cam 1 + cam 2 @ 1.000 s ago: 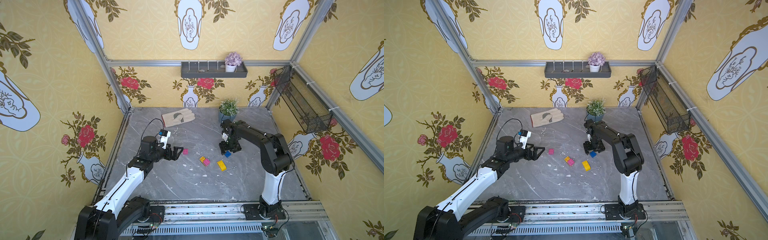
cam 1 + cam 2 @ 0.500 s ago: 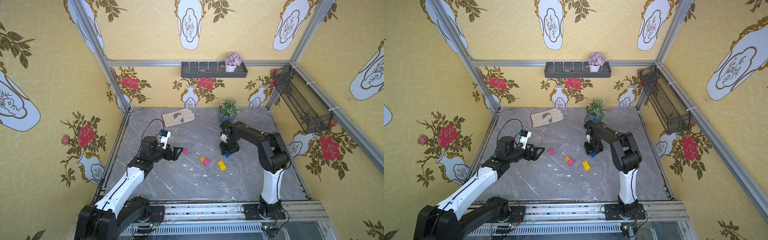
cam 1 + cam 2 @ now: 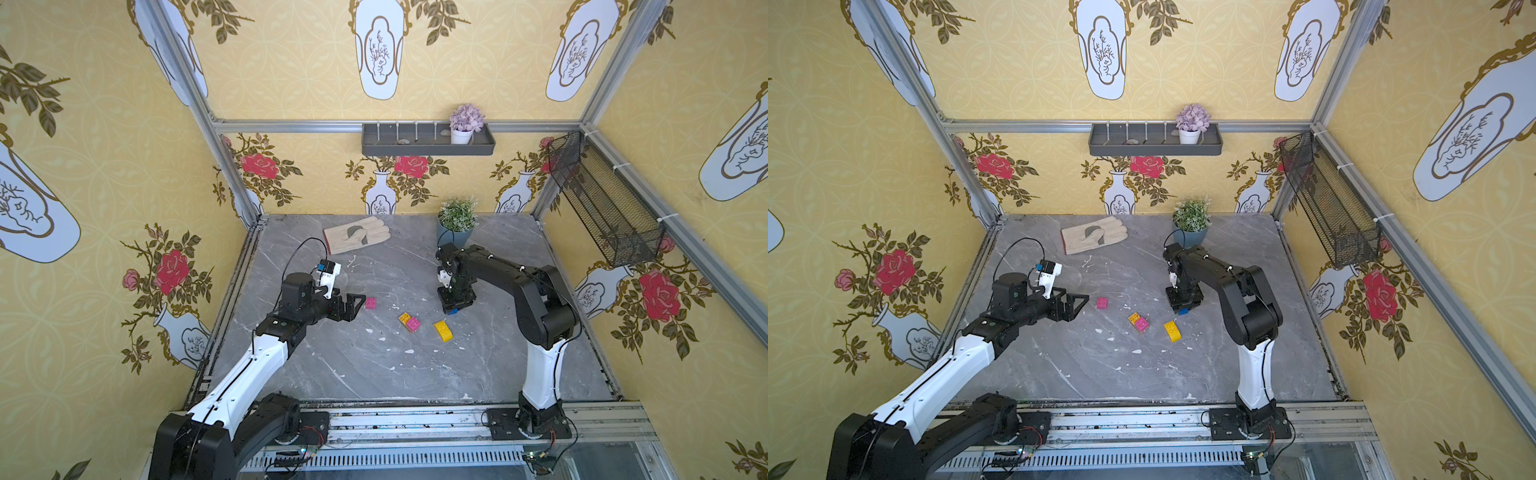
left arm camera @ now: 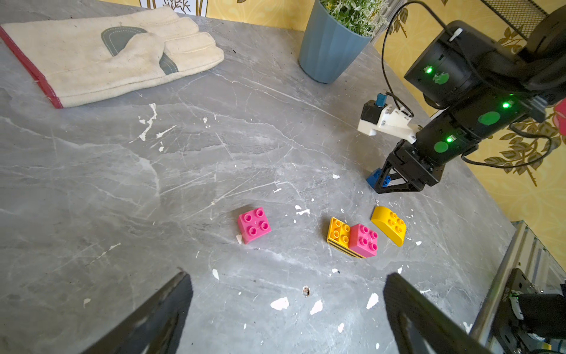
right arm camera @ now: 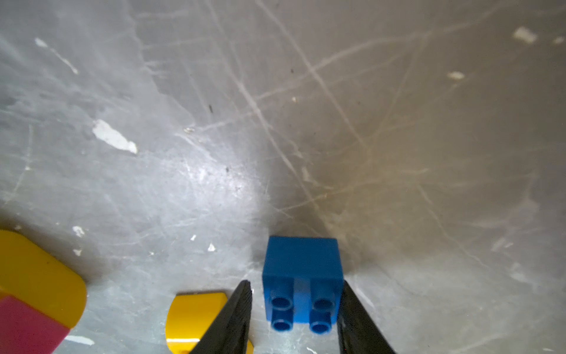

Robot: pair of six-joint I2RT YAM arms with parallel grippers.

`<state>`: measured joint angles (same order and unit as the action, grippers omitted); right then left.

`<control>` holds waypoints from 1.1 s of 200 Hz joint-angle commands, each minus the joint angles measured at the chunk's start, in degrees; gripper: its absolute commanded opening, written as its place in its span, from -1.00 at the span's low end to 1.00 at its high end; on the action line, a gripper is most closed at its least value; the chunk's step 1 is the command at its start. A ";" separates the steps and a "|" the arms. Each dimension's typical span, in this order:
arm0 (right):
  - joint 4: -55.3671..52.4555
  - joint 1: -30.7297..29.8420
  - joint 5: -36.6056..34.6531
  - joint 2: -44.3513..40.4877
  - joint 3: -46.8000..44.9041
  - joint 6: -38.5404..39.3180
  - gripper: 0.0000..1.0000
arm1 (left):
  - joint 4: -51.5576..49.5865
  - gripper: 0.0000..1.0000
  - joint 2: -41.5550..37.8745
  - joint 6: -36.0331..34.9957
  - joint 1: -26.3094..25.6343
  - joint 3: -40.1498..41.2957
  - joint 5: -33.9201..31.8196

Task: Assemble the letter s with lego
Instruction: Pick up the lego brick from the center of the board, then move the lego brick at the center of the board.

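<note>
The blue lego brick stands upright on the grey table, studs toward the right wrist camera. My right gripper points down and straddles it. One finger touches the brick; a narrow gap shows at the other. In both top views only a blue corner peeks out under that gripper. A pink brick joined to a yellow one and a rounded yellow brick lie just in front. A loose pink brick sits just ahead of my open, empty left gripper.
A cream work glove lies at the back of the table. A potted plant stands right behind the right arm. A wire basket hangs on the right wall, and a grey shelf on the back wall.
The right gripper's jaws have narrowed round the blue brick, and the arm has moved slightly down and left. The left arm has not moved.
</note>
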<state>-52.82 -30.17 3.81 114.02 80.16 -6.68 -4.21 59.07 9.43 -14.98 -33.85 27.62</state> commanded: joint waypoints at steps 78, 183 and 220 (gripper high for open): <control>-2.28 -1.38 -3.38 0.64 6.40 -1.09 -0.41 | -0.82 1.00 -1.30 0.05 0.04 0.26 -0.79; -6.42 -14.35 9.72 14.90 37.12 -22.24 -0.48 | -0.97 0.98 -10.49 13.64 1.40 3.50 -18.25; -3.20 -16.33 11.30 19.11 39.37 -26.66 -0.48 | -3.32 0.99 -13.56 13.81 1.65 4.00 -21.56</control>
<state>-58.11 -45.34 12.99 131.46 118.89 -28.27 -5.89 46.48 22.50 -13.50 -30.50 9.74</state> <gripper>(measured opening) 0.331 0.992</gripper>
